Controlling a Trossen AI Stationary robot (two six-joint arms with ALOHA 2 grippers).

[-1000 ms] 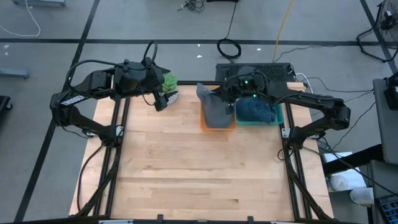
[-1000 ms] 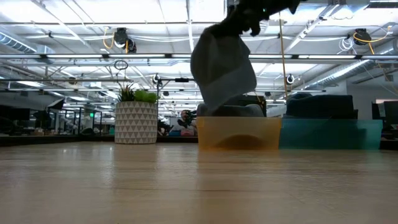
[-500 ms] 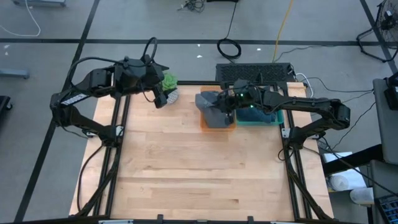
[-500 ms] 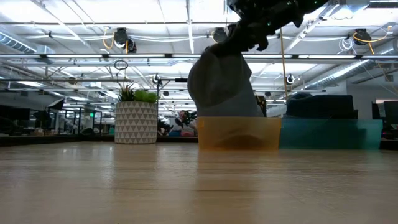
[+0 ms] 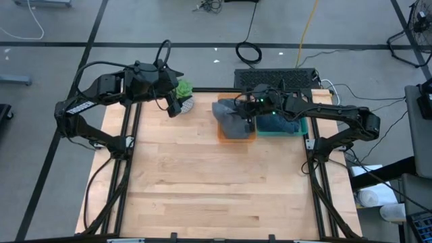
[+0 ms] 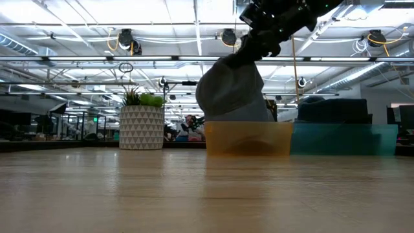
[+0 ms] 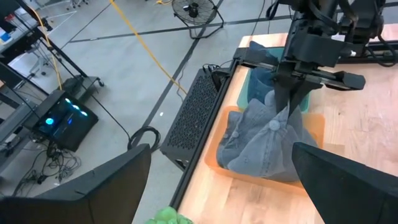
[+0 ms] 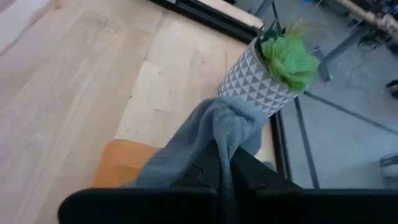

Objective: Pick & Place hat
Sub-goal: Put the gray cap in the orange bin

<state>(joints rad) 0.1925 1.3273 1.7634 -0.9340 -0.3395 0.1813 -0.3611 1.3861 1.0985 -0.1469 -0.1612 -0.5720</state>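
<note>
Right now the right claw is pinched tight on the crown of a grey hat, and the cloth hangs straight below it, its lower folds already down inside the orange bin at the far side of the surface. From table height the hat droops from the claw as a loose bundle, its long axis roughly vertical and leaning slightly, with the bottom behind the orange bin's front wall. Just beside it stands a teal bin holding darker cloth. What matters for the coming move is that the hat lies directly beneath the right claw and over the orange bin, so parting the fingers should probably drop it there. The left claw waits wide open and empty near the potted plant, well apart from the hat; the right arm is plainly the nearer one.
</note>
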